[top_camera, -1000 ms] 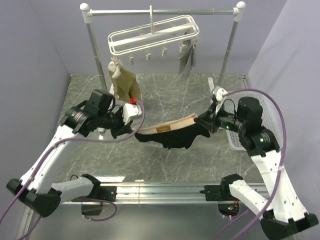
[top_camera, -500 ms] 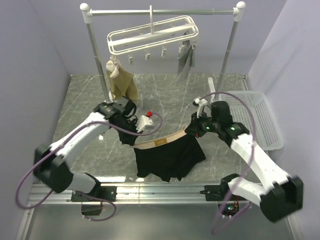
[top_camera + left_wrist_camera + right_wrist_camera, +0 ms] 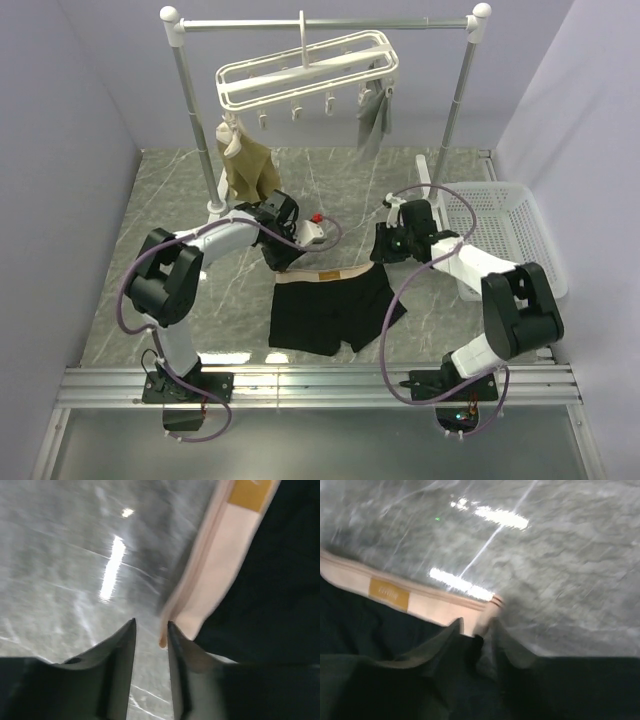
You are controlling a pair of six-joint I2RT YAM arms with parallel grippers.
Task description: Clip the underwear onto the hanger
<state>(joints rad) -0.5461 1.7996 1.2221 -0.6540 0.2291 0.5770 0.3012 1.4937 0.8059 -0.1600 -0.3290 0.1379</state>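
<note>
Left tool (image 3: 150, 626) and right tool (image 3: 476, 625) each open at a waistband (image 3: 325, 273) corner of the boxer briefs (image 3: 335, 305), letting them go. Briefs lie flat on the counter (image 3: 180, 200), well below the hanger (image 3: 300, 75).

On my feed I count one underwear (image 3: 330, 312), black, and one hanger (image 3: 300, 75). Two other garments hang there: one tan garment (image 3: 248, 165) and one grey garment (image 3: 373, 120). There is one metal rail (image 3: 320, 24) on two posts (image 3: 190, 110), and one basket (image 3: 530, 240) at the desk's right edge. I have two grippers: left gripper (image 3: 282, 256) and right gripper (image 3: 384, 250). I can't count the hanger's clips with any certainty.
</note>
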